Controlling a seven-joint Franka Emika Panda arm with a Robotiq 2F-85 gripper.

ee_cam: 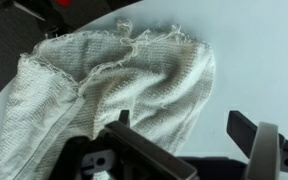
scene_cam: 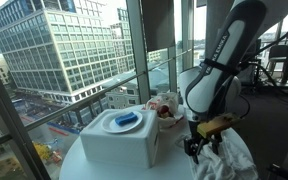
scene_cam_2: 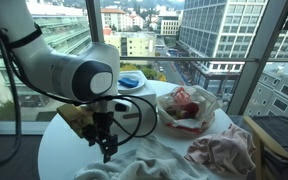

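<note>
In the wrist view the gripper (ee_cam: 179,125) stands wide, its two fingers well apart with nothing between them, poised just above the near end of the cream cloth (ee_cam: 114,85). The cloth lies crumpled on the white surface (ee_cam: 259,50), with a frayed hem along its far edge and a thick fold running down toward the left finger. To my eye the cloth's bulk sits off to the left of the fingers' midline, while the right finger hangs over bare surface. A good pinch would call for shifting a little toward that fold and coming straight down, so that both fingers straddle a raised ridge rather than flat weave. Closing only once the tips are near the surface should gather several layers; closing early risks catching a single loose thread at the hem. Beyond it, in an exterior view, a pink cloth (scene_cam_2: 224,150) lies just beside, worth keeping out of the grip. Farther off sit a clear bag (scene_cam_2: 189,105) and a white box (scene_cam: 119,140).
</note>
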